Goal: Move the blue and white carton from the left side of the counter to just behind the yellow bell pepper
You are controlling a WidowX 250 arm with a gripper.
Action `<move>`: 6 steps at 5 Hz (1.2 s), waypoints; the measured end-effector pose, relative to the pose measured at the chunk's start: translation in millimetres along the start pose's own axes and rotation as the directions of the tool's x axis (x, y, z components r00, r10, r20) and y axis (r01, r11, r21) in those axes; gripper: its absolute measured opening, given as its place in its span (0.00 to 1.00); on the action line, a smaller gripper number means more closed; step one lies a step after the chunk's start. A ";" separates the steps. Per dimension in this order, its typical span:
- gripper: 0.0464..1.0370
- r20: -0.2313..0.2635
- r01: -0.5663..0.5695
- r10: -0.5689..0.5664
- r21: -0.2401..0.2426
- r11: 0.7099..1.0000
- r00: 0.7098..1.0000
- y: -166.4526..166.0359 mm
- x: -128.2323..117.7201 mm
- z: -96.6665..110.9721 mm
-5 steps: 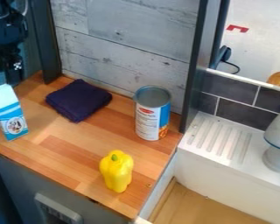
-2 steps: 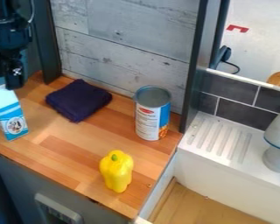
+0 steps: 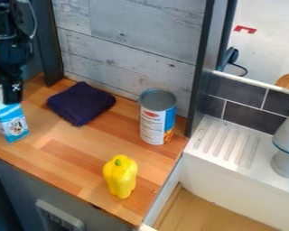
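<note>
Observed from the room: the black two-finger end effector (image 3: pixel 11 100) hangs at the upper left of the camera view, pointing down, directly over the upper right part of a blue-and-white cardboard carton with a picture on its front (image 3: pixel 13 127). State of end effector: cannot be told, whether released or clenched; nor can contact with the carton be confirmed, since the black body covers part of its top. The carton stands upright on the wooden surface (image 3: pixel 74 146), near its left side. Key relation, as judged: the carton lies below the end effector and slightly to its left in the view, its long axis close to vertical and roughly in line with the way the end effector hangs. Only one arm, so no question of which is nearer. Other items sit farther off: the folded dark purple cloth (image 3: pixel 81 103) to the right, then the white-and-blue cylindrical can (image 3: pixel 154 122), and the yellow toy bell pepper (image 3: pixel 120 177) toward the front edge.
</note>
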State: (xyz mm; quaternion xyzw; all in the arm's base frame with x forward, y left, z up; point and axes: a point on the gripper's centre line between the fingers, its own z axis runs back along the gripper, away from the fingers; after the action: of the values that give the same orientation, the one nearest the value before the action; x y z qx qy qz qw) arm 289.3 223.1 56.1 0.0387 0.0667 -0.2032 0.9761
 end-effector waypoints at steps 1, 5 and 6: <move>0.97 -0.022 0.016 -0.016 -0.014 1.000 1.000 -5.0 -3.6 -10.0; 0.79 0.059 0.075 -0.077 0.038 0.996 0.995 -17.2 0.7 9.9; 0.79 0.136 0.153 -0.170 0.129 0.980 0.976 -43.0 20.5 35.8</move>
State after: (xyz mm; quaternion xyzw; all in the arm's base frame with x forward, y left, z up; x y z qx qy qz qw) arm 294.8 172.0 86.4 0.0755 -0.0141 -0.2878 0.9546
